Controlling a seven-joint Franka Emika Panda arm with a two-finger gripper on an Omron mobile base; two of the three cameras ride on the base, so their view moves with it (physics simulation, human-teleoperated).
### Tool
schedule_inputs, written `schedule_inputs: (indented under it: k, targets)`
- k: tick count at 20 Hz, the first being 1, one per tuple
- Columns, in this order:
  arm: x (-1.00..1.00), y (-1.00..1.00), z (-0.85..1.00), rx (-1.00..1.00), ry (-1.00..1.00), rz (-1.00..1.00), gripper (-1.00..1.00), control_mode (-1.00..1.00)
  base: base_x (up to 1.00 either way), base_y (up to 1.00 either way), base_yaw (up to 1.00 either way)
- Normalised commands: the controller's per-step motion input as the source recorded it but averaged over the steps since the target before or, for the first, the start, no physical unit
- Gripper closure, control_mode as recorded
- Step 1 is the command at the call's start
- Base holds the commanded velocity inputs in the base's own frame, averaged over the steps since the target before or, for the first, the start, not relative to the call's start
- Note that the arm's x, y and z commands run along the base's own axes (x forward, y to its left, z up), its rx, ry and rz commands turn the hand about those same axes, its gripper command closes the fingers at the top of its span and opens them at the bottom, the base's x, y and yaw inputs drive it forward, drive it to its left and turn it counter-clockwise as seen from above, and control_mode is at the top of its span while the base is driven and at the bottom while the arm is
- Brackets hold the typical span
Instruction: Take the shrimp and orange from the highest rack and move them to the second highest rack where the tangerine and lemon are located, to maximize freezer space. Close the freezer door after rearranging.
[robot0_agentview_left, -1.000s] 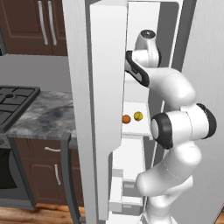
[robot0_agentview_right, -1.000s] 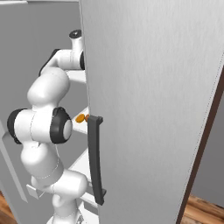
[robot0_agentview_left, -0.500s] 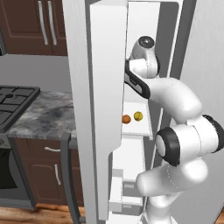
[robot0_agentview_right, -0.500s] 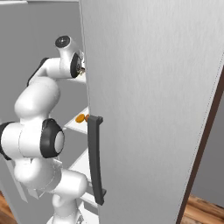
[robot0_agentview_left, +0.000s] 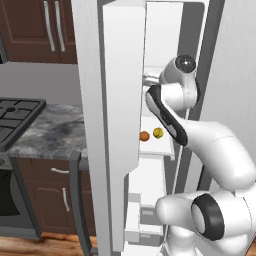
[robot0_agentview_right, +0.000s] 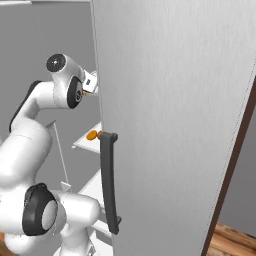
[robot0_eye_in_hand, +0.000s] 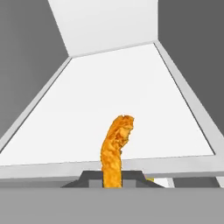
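— Jaws?
— Clenching the shrimp (robot0_eye_in_hand: 115, 151) at its lower end, gripper (robot0_eye_in_hand: 112, 180) nearly shut; the orange-brown body curling up over the near edge of a white rack (robot0_eye_in_hand: 131, 96).
— Anything different from the sides?
— Reaching into the freezer (robot0_agentview_left: 165, 30) past the open door (robot0_agentview_left: 117, 125). Sitting on a lower rack (robot0_agentview_left: 162, 145) around its middle: tangerine (robot0_agentview_left: 144, 136) and lemon (robot0_agentview_left: 158, 132), side by side. From the right, door handle (robot0_agentview_right: 109, 182) hiding most of it, tangerine (robot0_agentview_right: 91, 135) peeking out.

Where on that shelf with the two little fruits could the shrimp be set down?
The shelf is bare right of the lemon, up to its raised edge. It is crowded at the left, where the tangerine sits by the door. The gripper holds the shrimp.
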Motion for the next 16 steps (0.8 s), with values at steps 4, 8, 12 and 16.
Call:
schedule_inputs:
  k: [4, 8, 12, 16]
  targets:
    - [-1.0, -0.03, 0.05, 0.0, 0.0, 0.03, 1.0, -1.0, 0.0, 0.0, 0.0]
    - [-0.99, 0.0, 0.0, 0.0, 0.0, 0.04, 1.0, -1.0, 0.0, 0.0, 0.0]
    - [-0.85, 0.0, -0.01, 0.0, 0.01, 0.07, 1.0, -1.0, 0.0, 0.0, 0.0]
    - [-0.46, 0.01, -0.28, 0.0, 0.19, 0.11, 1.0, -1.0, 0.0, 0.0, 0.0]
